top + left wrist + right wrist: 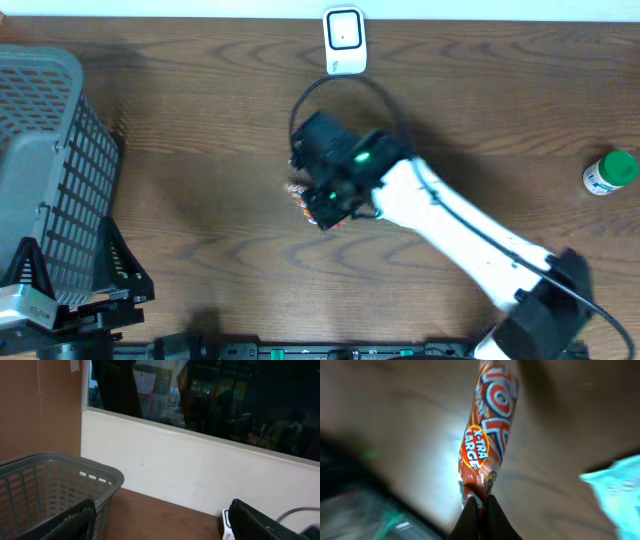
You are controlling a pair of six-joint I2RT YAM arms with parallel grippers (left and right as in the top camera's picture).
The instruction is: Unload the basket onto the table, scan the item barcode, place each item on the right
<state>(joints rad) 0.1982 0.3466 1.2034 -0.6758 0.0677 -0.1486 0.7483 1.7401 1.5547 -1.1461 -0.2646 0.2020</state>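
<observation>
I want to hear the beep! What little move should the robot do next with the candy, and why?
Probably lift the candy packet and carry it toward the white scanner. The right end effector is shut on the packet's end, so it seems held, and the scanner sits apart from it, too far to read a barcode yet.

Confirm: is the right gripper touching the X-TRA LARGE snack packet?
Touching. The right wrist view shows the right gripper pinching the lower end of the orange snack packet, with no gap.

Overhead looks down, left wrist faces wall (175,470), both show basket (80,170), right wrist close.
</observation>
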